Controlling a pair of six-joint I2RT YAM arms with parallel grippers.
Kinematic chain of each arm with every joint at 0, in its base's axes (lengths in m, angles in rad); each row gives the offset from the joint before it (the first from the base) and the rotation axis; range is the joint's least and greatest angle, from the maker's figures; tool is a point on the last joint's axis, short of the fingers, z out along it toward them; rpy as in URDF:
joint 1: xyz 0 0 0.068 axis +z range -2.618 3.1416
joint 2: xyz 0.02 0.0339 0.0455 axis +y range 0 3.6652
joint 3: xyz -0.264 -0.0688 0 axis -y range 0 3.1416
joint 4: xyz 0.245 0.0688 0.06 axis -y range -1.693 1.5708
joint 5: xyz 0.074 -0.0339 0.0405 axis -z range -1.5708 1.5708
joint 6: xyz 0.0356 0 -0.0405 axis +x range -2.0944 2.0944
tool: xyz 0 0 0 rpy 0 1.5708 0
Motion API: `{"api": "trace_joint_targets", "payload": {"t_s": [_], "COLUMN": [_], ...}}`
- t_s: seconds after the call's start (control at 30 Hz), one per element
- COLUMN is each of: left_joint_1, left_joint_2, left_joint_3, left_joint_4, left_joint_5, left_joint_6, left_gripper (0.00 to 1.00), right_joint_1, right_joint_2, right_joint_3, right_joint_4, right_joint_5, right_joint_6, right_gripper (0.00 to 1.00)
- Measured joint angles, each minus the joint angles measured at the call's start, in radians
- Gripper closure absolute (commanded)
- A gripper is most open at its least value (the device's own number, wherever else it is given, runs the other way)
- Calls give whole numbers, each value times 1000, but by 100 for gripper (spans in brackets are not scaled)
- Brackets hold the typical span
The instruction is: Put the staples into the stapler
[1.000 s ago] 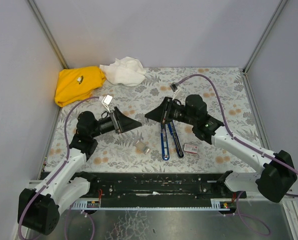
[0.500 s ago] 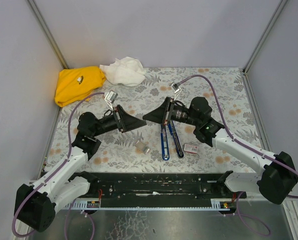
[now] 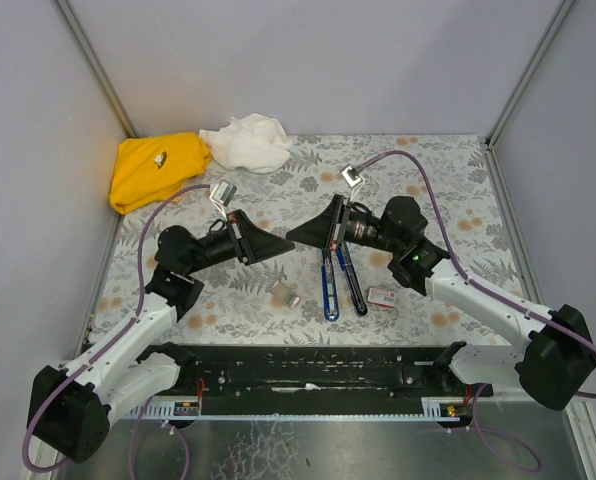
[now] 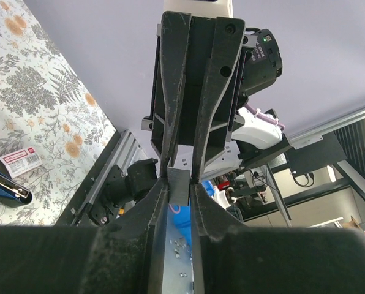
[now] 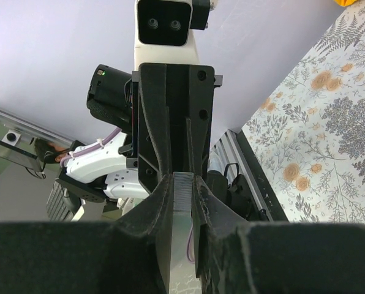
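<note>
Since a second earlier, the left tool [image 3: 277,246] had swung up to meet the right tool [image 3: 294,234] tip to tip above the counter [image 3: 448,200], and its jaws had narrowed until they pinched the silvery staple strip [image 5: 183,191]. The right tool was clamped narrowly on the same strip. Just below them the stapler [image 3: 330,285] lay opened flat on the counter, with the staple box [image 3: 381,295] just to its right.

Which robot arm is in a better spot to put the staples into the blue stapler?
Probably the right. Both grippers pinch the staple strip, but the right gripper hangs close by the open stapler; the left gripper reaches in from farther off.
</note>
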Motion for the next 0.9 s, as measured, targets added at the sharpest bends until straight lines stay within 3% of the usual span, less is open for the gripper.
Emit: {"api": "trace_joint_targets", "payload": {"t_s": [0.1,0.23,0.33,0.57,0.9], "left_joint_1": [-4,-4,-6,-75,-290], "left_joint_2": [0,0,0,52,465], "left_joint_3": [0,0,10,105,243], "left_joint_4": [-1,-25,-112,-525,-849], "left_joint_5": [0,-4,-23,-240,-666], "left_joint_6": [-1,22,89,326,426], "left_gripper": [92,94,94,94,95], "right_joint_1": [0,0,-3,-39,-42], "right_joint_2": [-5,-23,-51,-148,-153], "right_joint_3": [-10,-20,-23,-9,8], "right_joint_4": [6,-13,-84,-399,-762], "right_joint_5": [1,13,48,241,502], "right_joint_6": [3,-12,-56,-251,-451], "right_gripper": [69,34,22,16,15]}}
